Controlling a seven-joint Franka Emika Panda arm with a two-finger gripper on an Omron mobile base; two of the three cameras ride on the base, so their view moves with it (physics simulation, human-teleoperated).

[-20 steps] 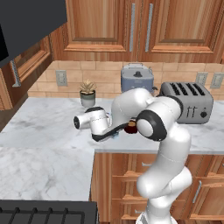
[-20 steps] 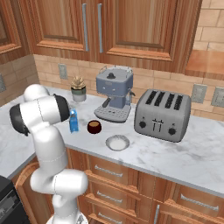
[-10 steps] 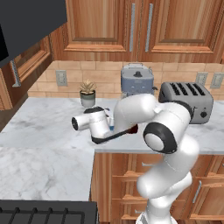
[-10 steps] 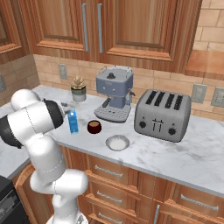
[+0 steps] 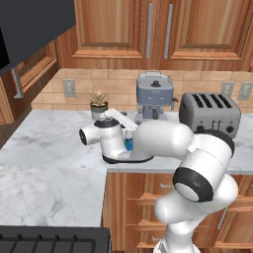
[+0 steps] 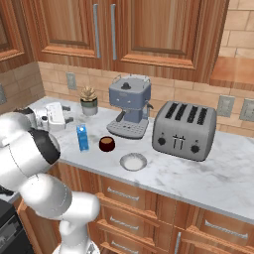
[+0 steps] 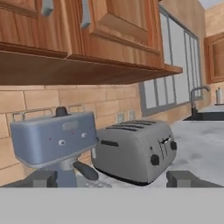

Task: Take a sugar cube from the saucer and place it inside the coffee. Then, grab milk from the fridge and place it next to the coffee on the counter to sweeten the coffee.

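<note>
The milk stands upright on the counter, a small blue carton near the front edge, just left of the coffee in the right base view and not touching it. The dark red mug sits in front of the coffee machine, and the brown liquid shows at its top. Whether the sugar cube is in there, I cannot tell. The saucer lies a little further right, closer to the front edge, white and shallow, just beside the mug but apart from it.

From the left base view only a sliver of the carton peeks out behind the arm, which stretches low across the counter's front edge.

The gripper hangs above the counter to the left of the carton, well clear of it, with its jaws spread wide and nothing between them. In the hand view the two dark fingertips stand far apart at the bottom, looking level along the counter at the grey-blue coffee machine and the silver toaster beside it.

Behind the gripper, a small potted plant sits against the brick backsplash at the back edge. The toaster stands to the right of the coffee machine, under the wooden wall cabinets.
</note>
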